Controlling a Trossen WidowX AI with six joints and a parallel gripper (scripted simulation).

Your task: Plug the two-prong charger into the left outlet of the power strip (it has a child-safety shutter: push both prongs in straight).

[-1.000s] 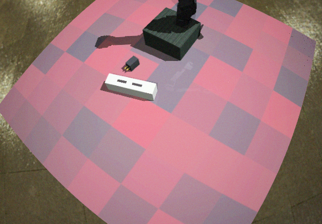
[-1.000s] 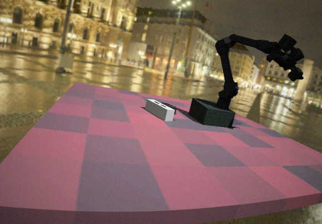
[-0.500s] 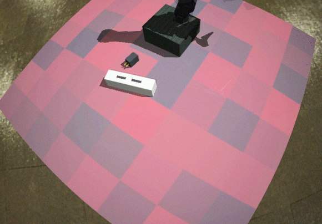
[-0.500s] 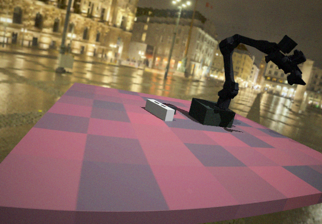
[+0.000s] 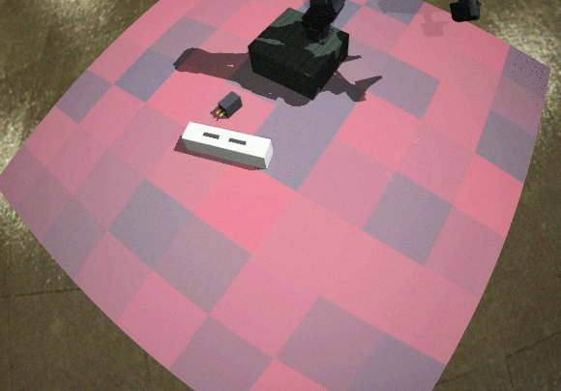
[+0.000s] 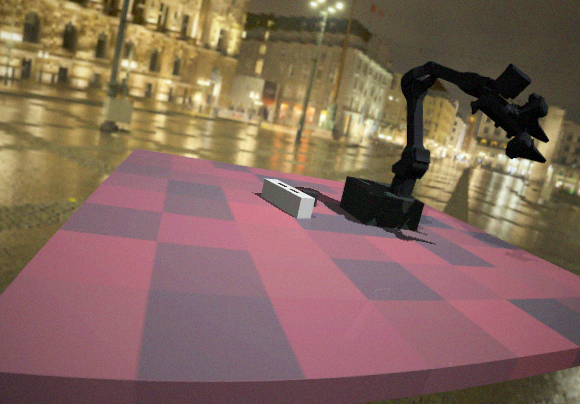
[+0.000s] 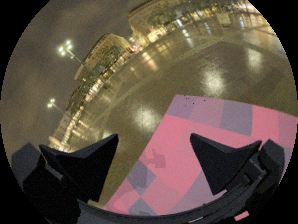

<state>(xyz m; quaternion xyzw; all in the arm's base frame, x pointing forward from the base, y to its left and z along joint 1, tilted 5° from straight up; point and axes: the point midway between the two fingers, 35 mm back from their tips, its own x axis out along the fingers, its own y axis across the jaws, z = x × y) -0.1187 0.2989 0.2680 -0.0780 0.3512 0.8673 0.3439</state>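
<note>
The charger [image 5: 231, 105] is a small dark block with two gold prongs. It lies on its side on the table, prongs pointing to the lower left in the top view; in the exterior view it is mostly hidden behind the power strip. The white power strip [image 5: 224, 151] [image 6: 286, 200] lies near it with two dark slots on top, one at image left [image 5: 211, 135] and one at image right [image 5: 237, 141]. My gripper [image 6: 545, 151] [image 7: 154, 137] is open and empty, high up on the far side of the robot base from the strip. The wrist view shows neither charger nor strip.
The dark box under the arm's base [image 5: 285, 58] [image 6: 377, 203] stands close to the charger. The pink and grey checkered table [image 5: 290, 269] [image 6: 210, 328] has its edge below my gripper in the wrist view, with paved ground beyond. The arm's shadow falls beside the charger.
</note>
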